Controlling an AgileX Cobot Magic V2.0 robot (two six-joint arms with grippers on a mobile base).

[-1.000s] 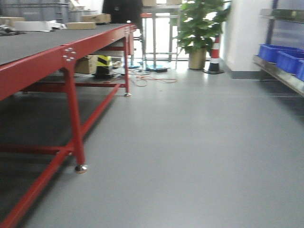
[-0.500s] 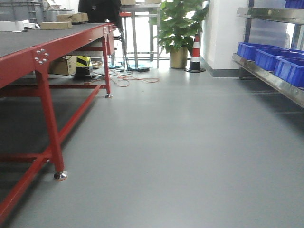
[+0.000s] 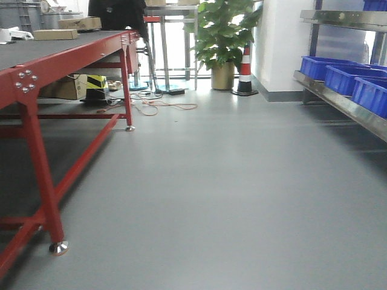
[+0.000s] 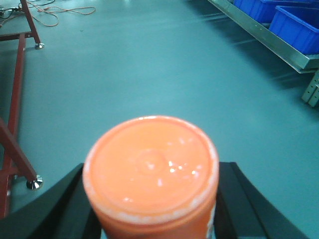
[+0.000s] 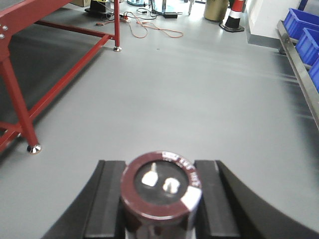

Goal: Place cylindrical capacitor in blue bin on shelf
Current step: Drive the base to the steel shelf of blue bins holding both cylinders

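Grey floor [image 3: 242,181], red table [image 3: 60,47], apparently steel shelf [image 3: 338,100].

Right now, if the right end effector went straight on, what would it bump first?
Probably the floor: the right end effector, holding the capacitor, points forward and down over bare floor. Nothing else shows in that line, though depth is unclear.
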